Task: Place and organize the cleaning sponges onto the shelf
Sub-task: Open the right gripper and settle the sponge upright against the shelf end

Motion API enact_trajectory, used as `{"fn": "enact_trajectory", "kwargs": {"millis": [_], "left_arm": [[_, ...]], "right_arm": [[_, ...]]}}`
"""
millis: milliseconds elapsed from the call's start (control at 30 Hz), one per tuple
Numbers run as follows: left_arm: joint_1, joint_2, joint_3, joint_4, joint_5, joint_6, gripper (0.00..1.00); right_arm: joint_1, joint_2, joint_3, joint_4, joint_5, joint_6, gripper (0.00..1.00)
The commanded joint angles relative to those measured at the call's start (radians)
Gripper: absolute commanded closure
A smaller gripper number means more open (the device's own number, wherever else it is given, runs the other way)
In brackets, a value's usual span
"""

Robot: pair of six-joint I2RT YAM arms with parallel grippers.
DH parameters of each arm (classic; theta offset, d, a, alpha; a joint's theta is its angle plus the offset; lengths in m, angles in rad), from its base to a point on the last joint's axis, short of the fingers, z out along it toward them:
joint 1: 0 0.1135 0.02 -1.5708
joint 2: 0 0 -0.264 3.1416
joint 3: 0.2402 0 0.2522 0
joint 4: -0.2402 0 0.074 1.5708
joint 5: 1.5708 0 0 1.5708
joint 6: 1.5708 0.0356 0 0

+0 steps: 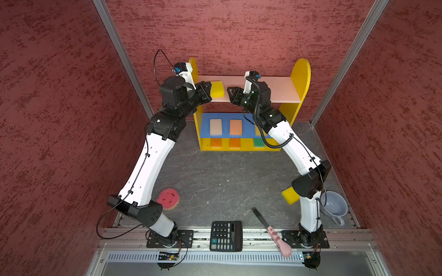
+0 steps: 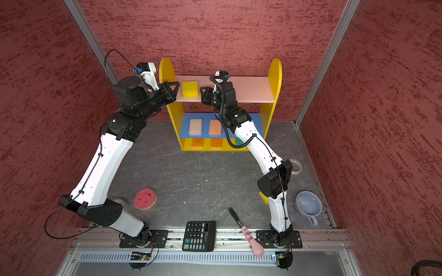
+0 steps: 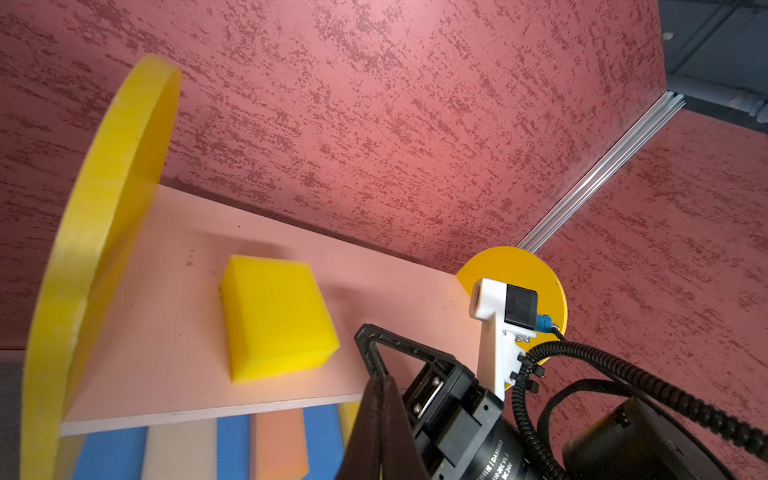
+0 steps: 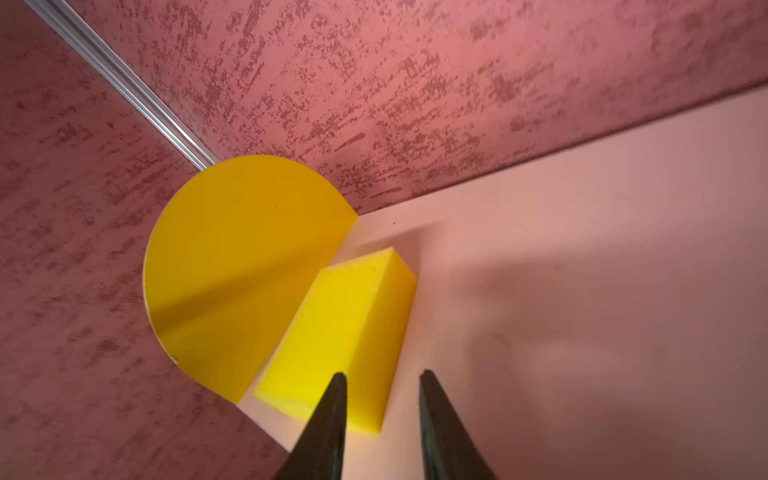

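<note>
yellow sponge [image 1: 217, 89] lies flat at left end of shelf's [image 1: 301, 71] pink top board [image 1: 282, 89], prob. starting a row like blue board below [image 1: 226, 125]; nothing grips it. left gripper [image 3: 378, 386] closed tight, empty, just beside; right gripper [image 4: 382, 374] w/ narrow gap, empty, near other side. pink sponge [image 1: 168, 198] waits on table [image 1: 227, 179].

Three walls box the place in. The back wall [image 1: 239, 35], left wall [image 1: 47, 119] and right wall [image 1: 394, 119] all have a rough brick-red finish with darker flecks.

A bare aluminium left post [image 1: 122, 57] and right post [image 1: 346, 62] run up the back corners.

The table [image 1: 227, 181] has a dark grey, slate-like top with pale veins and a few white specks. A silver rail [image 1: 201, 236] runs along its front edge, with a slotted grey vent strip [image 1: 239, 258] just beyond.

In the left wrist view a dark ceiling [image 3: 715, 50] with a grey pipe [image 3: 752, 106] shows past the wall's top.

The light is even and the shadows are soft.
</note>
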Motion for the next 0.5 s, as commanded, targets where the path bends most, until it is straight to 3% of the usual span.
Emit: {"fn": "enact_trajectory", "kwargs": {"millis": [0, 67, 467], "left_arm": [[-0.003, 0.011, -0.036, -0.046, -0.024, 0.015, 1.0], [-0.004, 0.014, -0.048, -0.051, -0.017, 0.009, 1.0], [-0.02, 0.059, -0.067, -0.039, 0.032, -0.023, 1.0]], "right_arm": [[-0.001, -0.004, 0.054, -0.05, -0.043, 0.006, 0.86], [-0.001, 0.012, 0.074, -0.072, -0.043, 0.011, 0.92], [0.0, 0.096, 0.169, -0.102, -0.049, 0.05, 1.0]]}}
